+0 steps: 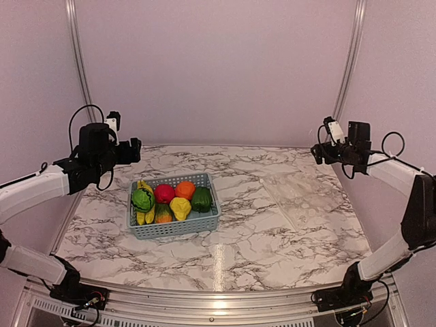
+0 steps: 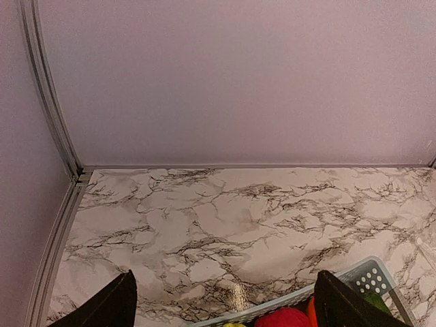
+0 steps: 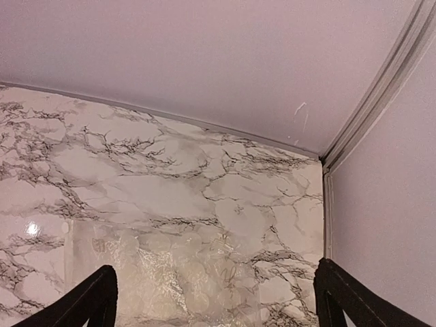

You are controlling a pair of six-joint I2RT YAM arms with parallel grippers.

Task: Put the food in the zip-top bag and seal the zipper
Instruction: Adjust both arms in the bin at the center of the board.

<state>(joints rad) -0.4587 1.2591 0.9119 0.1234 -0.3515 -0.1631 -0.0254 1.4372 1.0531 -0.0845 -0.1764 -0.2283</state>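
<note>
On the table (image 1: 252, 238), food (image 1: 170, 201) sits in basket (image 1: 174, 229) at 9 o'clock, zip-top bag (image 1: 303, 197) empty at 3; left gripper (image 2: 225, 283), right gripper (image 3: 214, 276) gape idle.

right gripper (image 3: 214, 267) fingers spread wide | zip-top bag (image 3: 163, 281) flat on table (image 3: 136, 177)

A white worktop (image 1: 252, 248) with grey marble veining fills the scene. A rectangular blue-grey mesh basket (image 1: 176, 230) sits on it, toward 9 o'clock from the middle. Plain pale lilac walls (image 1: 218, 68) enclose the far and side edges. Silver metal rails (image 1: 76, 61) rise at 11 and 1 o'clock.
</note>
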